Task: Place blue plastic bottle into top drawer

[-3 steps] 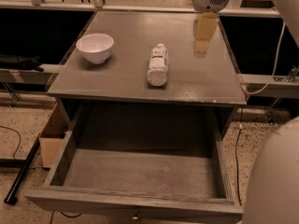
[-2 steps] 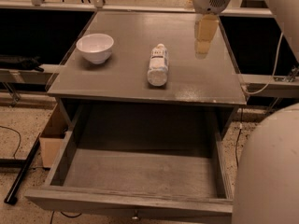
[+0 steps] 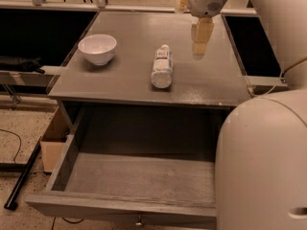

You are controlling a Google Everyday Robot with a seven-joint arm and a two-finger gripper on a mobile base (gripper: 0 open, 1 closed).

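Arm reaching in from upper right, gripper (image 3: 200, 51) pointing straight down over the tabletop (image 3: 120, 83), open or closed cannot be told, blue plastic bottle (image 3: 162, 67) lying on its side just left of it, bowl (image 3: 97, 48) further left, top drawer (image 3: 57, 164) pulled open below

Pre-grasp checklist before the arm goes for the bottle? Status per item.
1. Top drawer pulled out: ok.
2. Visible drawer floor holds nothing: ok; its right part is hidden behind the robot's body.
3. Bottle lying on its side on the tabletop, uncovered: ok.
4. Bowl apart from the bottle, to camera left: ok.
5. End effector lined up over the bottle: not ok; it hangs above the table to camera right of the cap end.
6. Bottle in grasp: not ok.
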